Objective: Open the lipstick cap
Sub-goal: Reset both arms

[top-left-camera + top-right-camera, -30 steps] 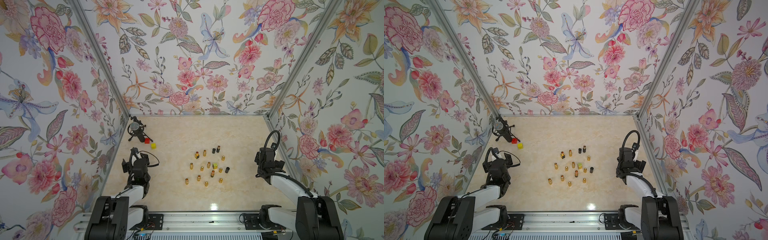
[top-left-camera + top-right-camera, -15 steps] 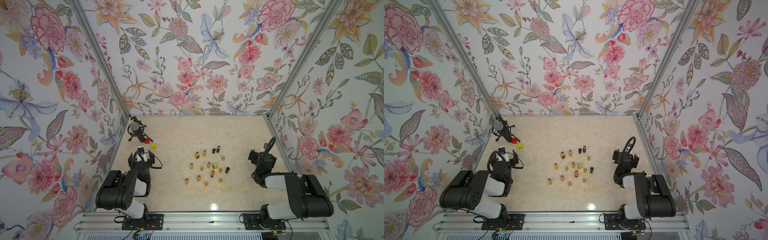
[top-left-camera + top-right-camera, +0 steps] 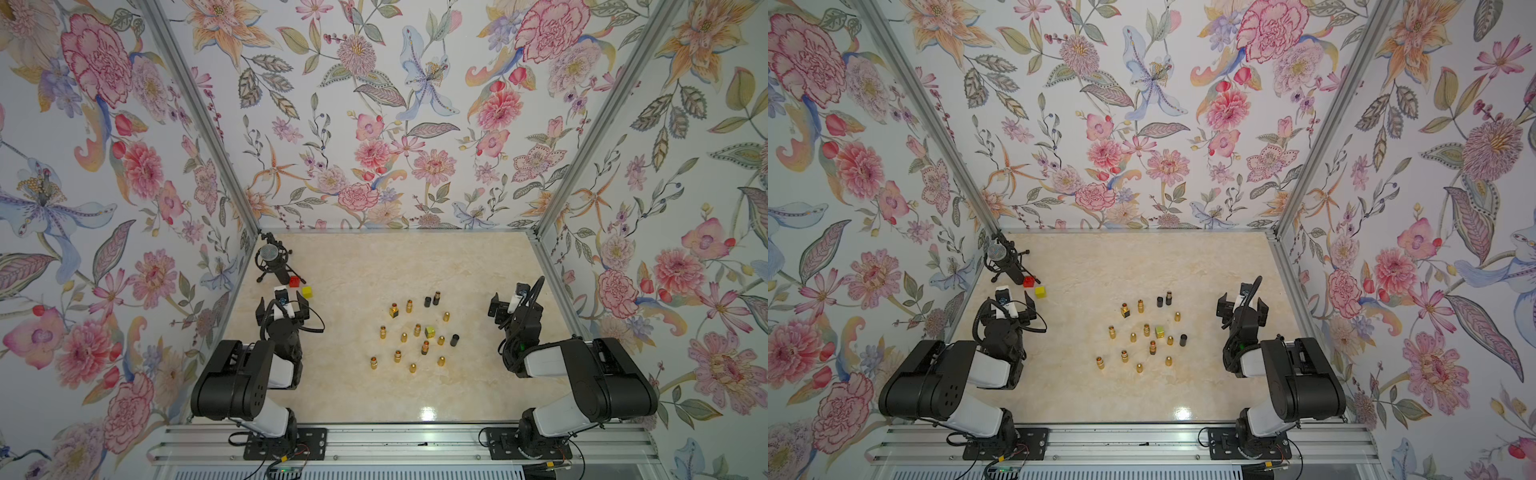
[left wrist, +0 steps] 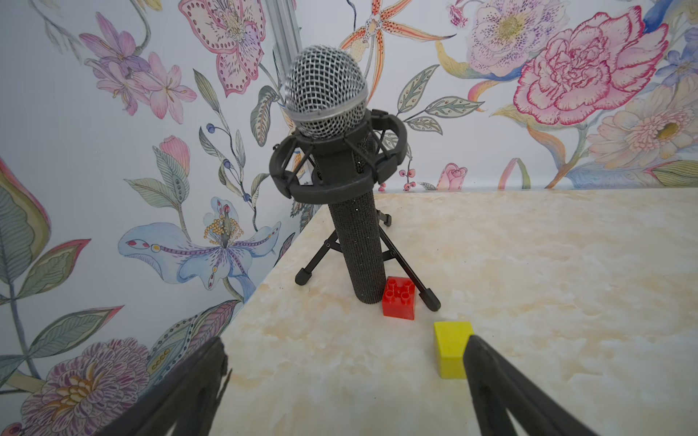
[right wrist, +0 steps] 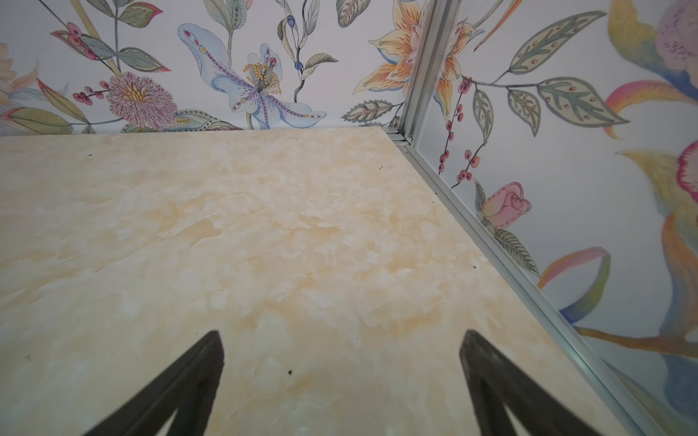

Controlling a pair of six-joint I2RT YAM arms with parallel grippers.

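Observation:
Several small lipsticks (image 3: pixel 417 330) (image 3: pixel 1146 329) stand in a loose cluster at the middle of the marble table, most gold, a few black (image 3: pixel 454 340), all capped as far as I can tell. My left gripper (image 3: pixel 281 308) (image 3: pixel 1007 309) (image 4: pixel 344 341) hovers at the table's left side, open and empty, well apart from the cluster. My right gripper (image 3: pixel 515 306) (image 3: pixel 1242 307) (image 5: pixel 342 336) is at the right side, also open and empty over bare table. No lipstick shows in either wrist view.
A microphone on a tripod (image 3: pixel 270 257) (image 4: pixel 328 98) stands in the back left corner, with a red brick (image 3: pixel 294 281) (image 4: pixel 399 298) and a yellow block (image 3: pixel 306 291) (image 4: pixel 451 339) just ahead of my left gripper. A yellow-green cube (image 3: pixel 430 331) sits among the lipsticks. Flowered walls close three sides.
Both arms have risen from a low folded pose, their upper links swinging up, and the grippers have edged further over the table. Both stay open. The lipsticks have not moved.

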